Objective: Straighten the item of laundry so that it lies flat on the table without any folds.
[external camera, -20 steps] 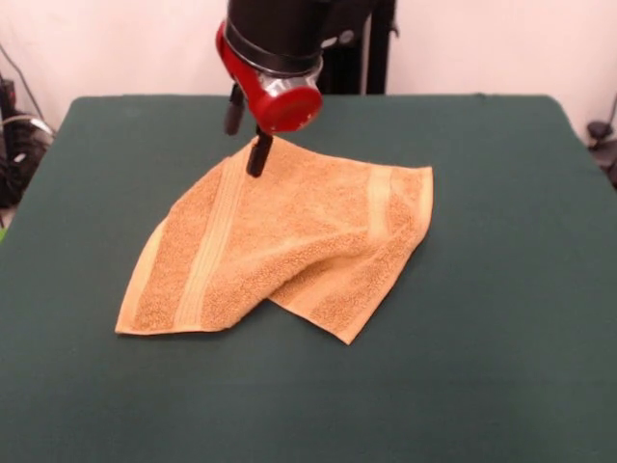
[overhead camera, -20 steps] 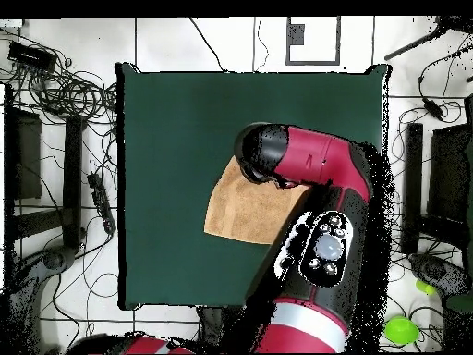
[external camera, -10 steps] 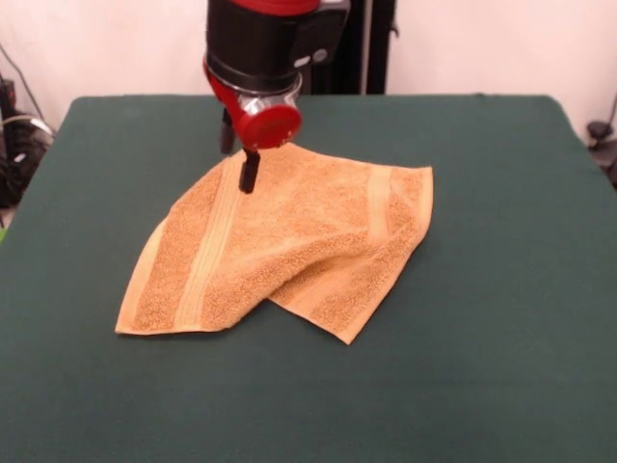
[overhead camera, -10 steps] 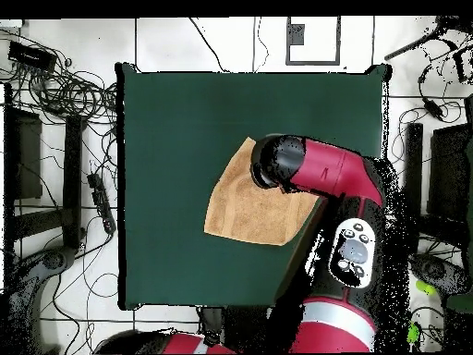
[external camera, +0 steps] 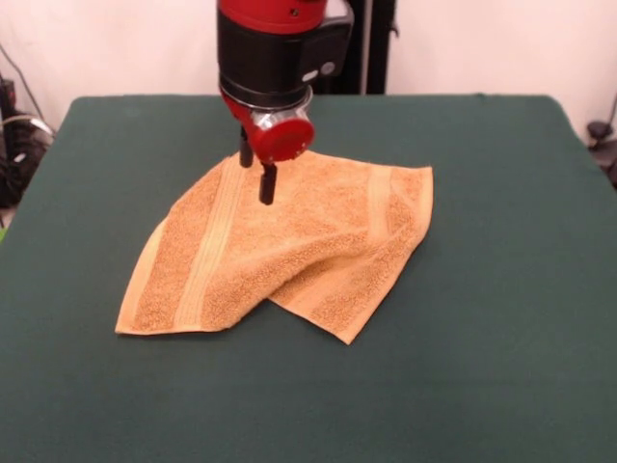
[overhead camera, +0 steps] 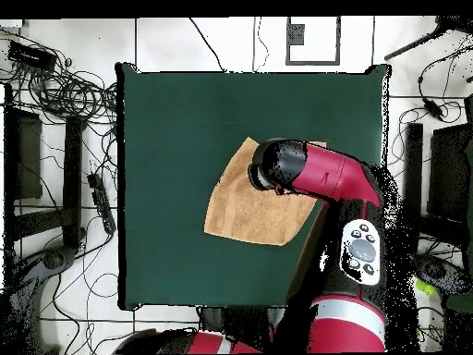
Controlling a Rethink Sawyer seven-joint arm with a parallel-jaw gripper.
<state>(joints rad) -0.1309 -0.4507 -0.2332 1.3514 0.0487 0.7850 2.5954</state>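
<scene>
Gripper (external camera: 254,172) slid from the small orange-tan terry towel's (external camera: 289,253) 11 o'clock edge toward its middle, 2 black fingers parted and holding nothing, so that 5 o'clock fold on the dark green cloth table (external camera: 482,318) looks untouched, no grab started.

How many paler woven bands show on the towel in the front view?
2. One band runs down the towel's left part, passing under the claw. The other runs near the right edge. Folded cloth may hide more.
</scene>
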